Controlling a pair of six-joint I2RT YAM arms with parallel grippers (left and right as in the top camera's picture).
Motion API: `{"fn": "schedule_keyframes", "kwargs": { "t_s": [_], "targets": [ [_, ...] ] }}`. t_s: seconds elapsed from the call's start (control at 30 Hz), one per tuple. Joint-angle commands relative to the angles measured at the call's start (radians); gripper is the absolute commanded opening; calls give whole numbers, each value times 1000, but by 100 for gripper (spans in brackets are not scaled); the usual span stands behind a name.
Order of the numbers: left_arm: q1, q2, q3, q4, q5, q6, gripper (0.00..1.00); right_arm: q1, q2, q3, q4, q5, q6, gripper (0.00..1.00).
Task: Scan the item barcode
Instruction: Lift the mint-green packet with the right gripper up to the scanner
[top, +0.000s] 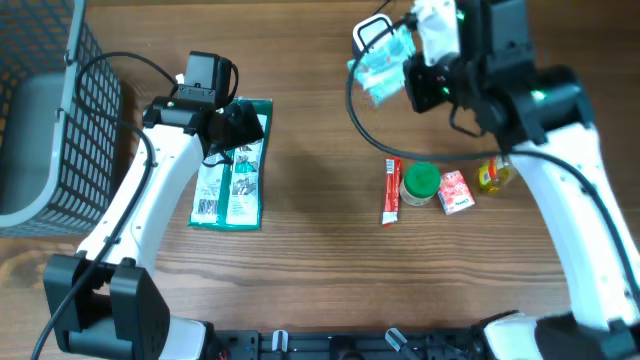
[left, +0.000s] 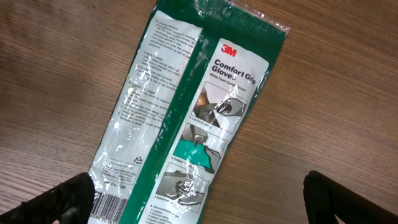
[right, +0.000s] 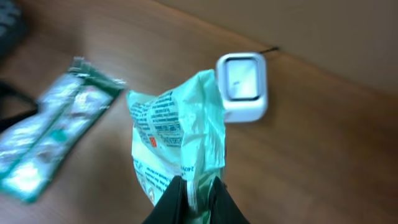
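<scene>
While the left end effector (left: 202, 199) gapes, the right end effector (right: 189, 196) pinches a pouch (right: 180, 124).

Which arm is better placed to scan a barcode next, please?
Right. The right gripper is shut on a pale green packet close to the white scanner; the left gripper hangs open above the glove pack lying flat on the table.
</scene>
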Motion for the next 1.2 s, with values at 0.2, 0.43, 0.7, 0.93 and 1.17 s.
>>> {"fn": "schedule_keyframes", "kwargs": {
  "t_s": [0.2, 0.43, 0.7, 0.93, 1.17],
  "targets": [
    [2, 4, 1, -1, -13, 5, 100, 9, 261, 12, 305, 481, -208, 4],
    [2, 4, 1, -1, -13, 5, 100, 11, 371, 12, 502, 624, -277, 4],
    [2, 4, 1, -1, -13, 5, 100, 12, 449, 12, 629, 645, -300, 4],
    [2, 4, 1, -1, -14, 5, 100, 27, 521, 12, 652, 622, -299, 4],
    [2, 4, 1, -1, -14, 5, 100, 76, 591, 11, 653, 619, -327, 4]
  ]
}}
